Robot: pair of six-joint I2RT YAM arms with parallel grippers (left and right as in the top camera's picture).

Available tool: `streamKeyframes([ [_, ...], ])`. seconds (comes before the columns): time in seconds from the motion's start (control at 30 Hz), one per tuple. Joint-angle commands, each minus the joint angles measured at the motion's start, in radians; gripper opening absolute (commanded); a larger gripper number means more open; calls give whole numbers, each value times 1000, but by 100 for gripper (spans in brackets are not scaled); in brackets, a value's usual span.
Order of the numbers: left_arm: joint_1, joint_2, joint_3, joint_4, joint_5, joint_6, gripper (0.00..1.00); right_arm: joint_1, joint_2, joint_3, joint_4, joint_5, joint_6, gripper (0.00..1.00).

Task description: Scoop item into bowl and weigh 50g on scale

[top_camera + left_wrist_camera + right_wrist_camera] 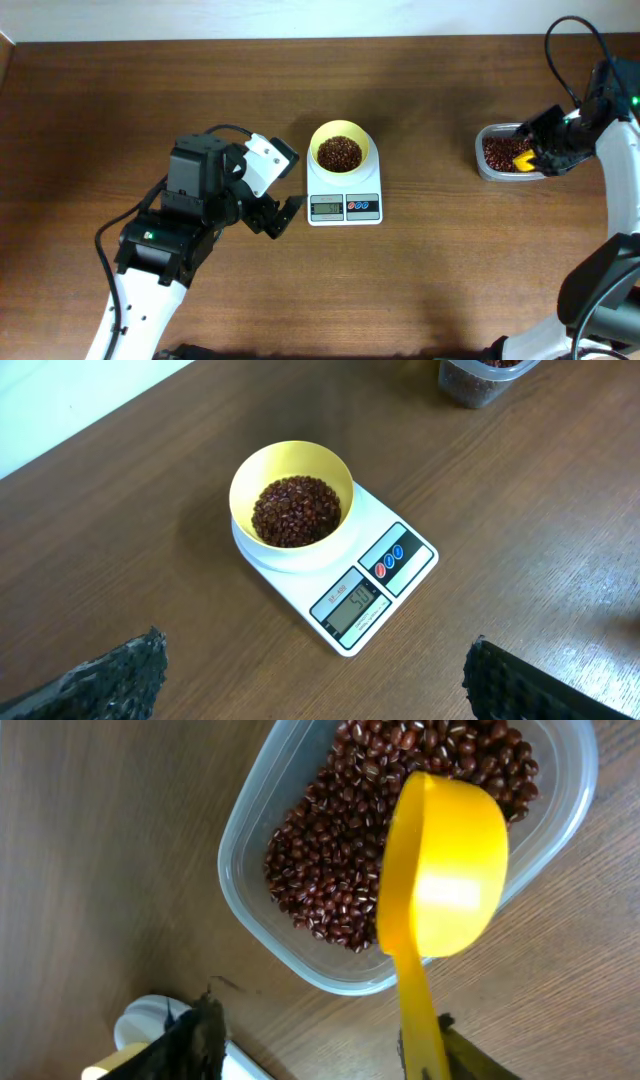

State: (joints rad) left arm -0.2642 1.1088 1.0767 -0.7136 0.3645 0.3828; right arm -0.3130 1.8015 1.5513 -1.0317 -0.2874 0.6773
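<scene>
Overhead and wrist views of a 2-arm weighing station on a brown wooden table (pixel 150 90).

Centre: a small white rectangular digital scale (pixel 372 510) with a grey display (pixel 350 605) and red and blue buttons on its front edge. As far as it can be made out, the display reads 50. A small round pale-yellow plastic bowl (pixel 242 490) stands upright on the scale's platform. It holds a loose mound of small dark reddish-brown beans (pixel 295 510) that covers its floor.

Right: a clear rounded-rectangular plastic tub (pixel 240 850) stands well apart from the scale and contains more of the same beans. A yellow long-handled plastic scoop (pixel 445 870) lies with its head over the beans at the tub's edge. Its handle crosses the rim toward the right gripper (pixel 330 1050).

The right gripper hangs over the tub with its jaws apart. The scoop handle runs next to 1 finger and is not clamped between the 2. Whether that finger touches the handle cannot be told.

The left gripper (pixel 315 685) is near the scale on its left side. Its jaws are spread wide with nothing between them, and it touches neither the bowl nor the scale.
</scene>
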Motion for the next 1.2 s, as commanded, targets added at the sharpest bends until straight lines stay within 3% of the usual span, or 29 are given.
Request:
streamKeyframes([
  [0.0, 3, -4, -3, 2, 13, 16, 99, 8, 8, -10, 0, 11, -3, 69],
  [0.03, 3, -4, -3, 2, 13, 16, 99, 8, 8, -10, 0, 11, -3, 77],
  [0.1, 3, -4, -3, 2, 13, 15, 99, 13, 8, -10, 0, 11, -2, 82],
  [0.3, 3, -4, -3, 2, 13, 16, 99, 19, 8, -10, 0, 11, 13, 86],
  [0.53, 3, -4, -3, 2, 13, 16, 99, 82, 8, -10, -5, 12, 12, 100],
  [0.9, 3, -4, -3, 2, 13, 16, 99, 84, 8, -11, -92, 90, -20, 99],
  [1.17, 3, -4, -3, 2, 14, 16, 99, 83, 8, -10, -140, 146, -301, 99],
])
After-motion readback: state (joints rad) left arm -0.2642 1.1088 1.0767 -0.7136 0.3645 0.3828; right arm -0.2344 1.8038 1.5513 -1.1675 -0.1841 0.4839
